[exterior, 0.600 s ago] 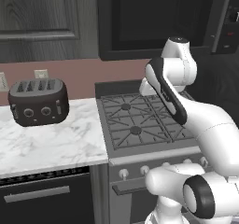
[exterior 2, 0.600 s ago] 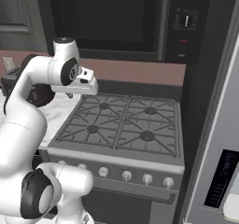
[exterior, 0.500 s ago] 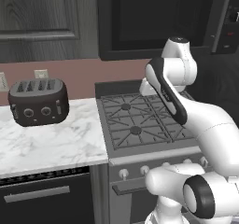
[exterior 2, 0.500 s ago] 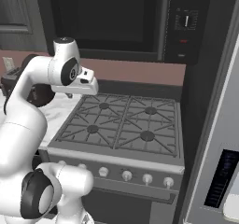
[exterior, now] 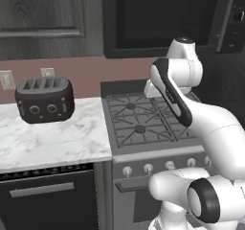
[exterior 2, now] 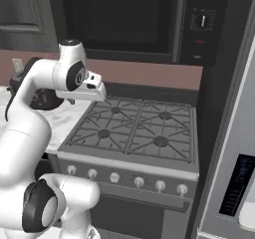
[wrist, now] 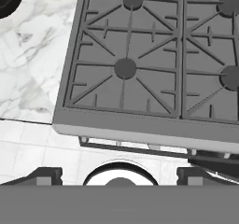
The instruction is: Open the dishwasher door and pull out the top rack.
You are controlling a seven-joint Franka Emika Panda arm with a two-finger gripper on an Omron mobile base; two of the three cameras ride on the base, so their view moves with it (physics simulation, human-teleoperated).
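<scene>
Marble counter (exterior: 57,140) has a toaster (exterior: 44,99) on it, dishwasher door (exterior: 48,200) below is closed, gripper (wrist: 119,174) spread wide over the stove (wrist: 154,64).

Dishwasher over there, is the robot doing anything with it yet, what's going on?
Not yet. The dishwasher door is shut, its bar handle untouched, under the marble counter left of the stove. The white arm is raised over the stove instead, and its pincer is open and empty, looking down at the burner grates and the stove's front edge. A black toaster sits on the counter. The rack is out of sight behind the closed door.
</scene>
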